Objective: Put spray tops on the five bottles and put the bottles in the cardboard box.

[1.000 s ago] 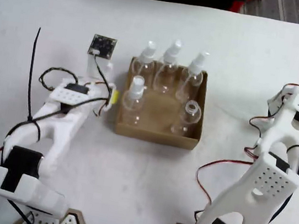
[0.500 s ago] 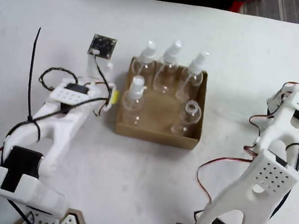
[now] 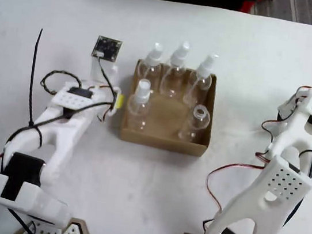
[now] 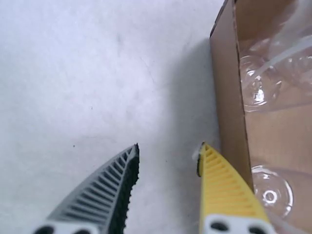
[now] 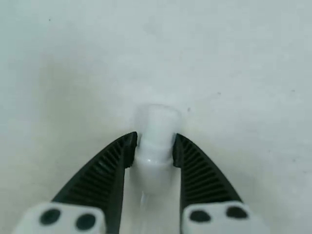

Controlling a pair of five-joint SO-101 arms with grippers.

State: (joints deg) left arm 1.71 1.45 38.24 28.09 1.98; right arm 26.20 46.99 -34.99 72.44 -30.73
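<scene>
The last spray top (image 5: pixel 157 122) sat pinched between the two black jaws of the right gripper (image 5: pixel 155 140), which had closed on its white collar, the cap poking out past the fingertips. I could not tell whether it touched the worktop (image 5: pixel 73 58) or hung just over it. It was far out toward the right edge of the worktop, well apart from the cardboard box (image 3: pixel 163 139). All five bottles (image 3: pixel 175 76) stood in the box. Four wore tops, and the front right bottle (image 3: pixel 196 122) showed a bare open neck. The step in hand looked to be carrying this top to that neck. Doing it well would call for lifting clear of the box wall, keeping the top upright, centring it over the opening before lowering, then seating it without tipping the light bottle into its neighbours. The left gripper (image 4: pixel 168 148) sat just beside the box's left wall, its jaws parted and holding nothing. It could perhaps steady the bottle.
</scene>
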